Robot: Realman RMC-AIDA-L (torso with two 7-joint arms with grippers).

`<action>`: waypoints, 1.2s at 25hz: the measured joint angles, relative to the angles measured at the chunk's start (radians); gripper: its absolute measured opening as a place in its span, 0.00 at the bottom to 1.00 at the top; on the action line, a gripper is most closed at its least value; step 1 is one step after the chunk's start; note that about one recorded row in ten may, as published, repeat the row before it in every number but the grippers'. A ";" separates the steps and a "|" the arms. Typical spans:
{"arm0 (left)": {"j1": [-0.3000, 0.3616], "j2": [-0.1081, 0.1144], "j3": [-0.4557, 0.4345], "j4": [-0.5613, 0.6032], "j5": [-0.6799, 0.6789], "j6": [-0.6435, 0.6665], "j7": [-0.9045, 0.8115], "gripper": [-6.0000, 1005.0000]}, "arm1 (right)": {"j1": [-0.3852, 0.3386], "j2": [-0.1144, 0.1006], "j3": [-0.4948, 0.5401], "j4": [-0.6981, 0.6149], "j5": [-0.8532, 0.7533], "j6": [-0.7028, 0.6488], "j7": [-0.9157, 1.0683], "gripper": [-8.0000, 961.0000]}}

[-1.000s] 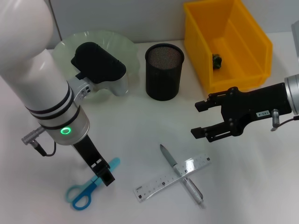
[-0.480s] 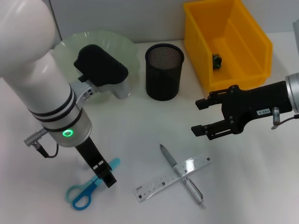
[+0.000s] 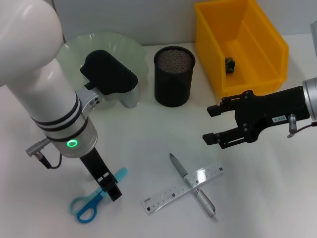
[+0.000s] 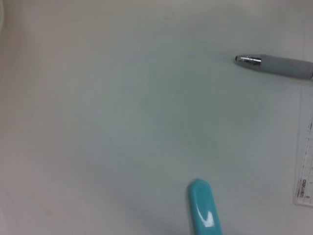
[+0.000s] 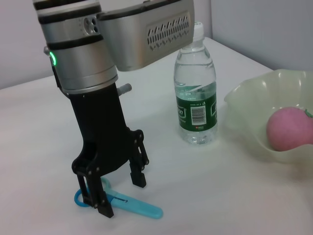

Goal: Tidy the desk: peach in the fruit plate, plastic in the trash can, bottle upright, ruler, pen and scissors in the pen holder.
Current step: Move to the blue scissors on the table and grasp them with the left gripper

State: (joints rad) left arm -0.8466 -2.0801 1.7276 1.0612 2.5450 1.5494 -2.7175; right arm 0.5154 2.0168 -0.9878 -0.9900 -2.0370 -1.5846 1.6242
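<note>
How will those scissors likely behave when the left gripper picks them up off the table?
The scissors lie flat, so the open left gripper straddling the closed blades probably gets little height to bite. The glossy plastic looks slippery. Gripped mid-length, the ringed end may droop.

The white table (image 3: 148, 144) carries blue scissors (image 3: 91, 201), a pen (image 3: 193, 186) seemingly across a ruler (image 3: 171, 193), a mesh cup (image 3: 173, 77), yellow bin (image 3: 242, 47), green plate (image 3: 129, 49) and upright bottle (image 5: 196, 88).
</note>
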 joint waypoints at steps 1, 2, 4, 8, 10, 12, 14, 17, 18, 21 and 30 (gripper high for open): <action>0.000 0.000 0.002 -0.003 0.000 0.000 0.003 0.72 | 0.000 0.000 0.000 0.000 0.000 0.000 0.000 0.81; 0.000 0.000 0.002 -0.004 0.000 -0.001 0.004 0.72 | 0.000 0.000 0.000 0.000 0.000 0.000 0.000 0.81; 0.000 0.000 0.005 -0.006 0.000 -0.001 0.005 0.72 | 0.000 0.000 0.000 0.001 0.000 0.000 0.000 0.81; 0.000 0.000 0.006 -0.007 0.000 -0.005 0.006 0.71 | 0.000 0.000 0.000 0.001 0.000 0.000 0.000 0.81; 0.000 0.000 0.006 -0.007 0.000 -0.006 0.007 0.71 | 0.000 0.000 0.000 0.001 0.000 0.000 0.000 0.81; 0.000 0.000 0.006 -0.008 -0.001 -0.011 0.015 0.70 | 0.001 0.000 0.000 0.001 0.000 0.001 0.000 0.81; 0.000 0.000 0.006 -0.009 -0.001 -0.011 0.017 0.69 | 0.002 0.000 0.000 0.001 0.000 0.007 0.000 0.81; 0.000 0.000 0.009 -0.017 0.001 -0.013 0.018 0.69 | 0.003 0.000 0.000 0.001 0.000 0.011 0.000 0.81; -0.001 0.000 0.010 -0.020 0.001 -0.014 0.018 0.68 | 0.003 0.000 0.000 0.001 0.000 0.012 0.000 0.81; -0.002 0.000 0.014 -0.025 0.001 -0.017 0.021 0.68 | 0.004 0.000 0.000 0.001 0.000 0.013 0.000 0.81; -0.002 0.000 0.015 -0.029 0.001 -0.023 0.030 0.58 | 0.009 0.000 0.000 0.002 0.000 0.014 0.000 0.81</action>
State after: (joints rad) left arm -0.8488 -2.0800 1.7427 1.0319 2.5456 1.5262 -2.6878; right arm 0.5248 2.0172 -0.9879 -0.9878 -2.0372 -1.5706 1.6247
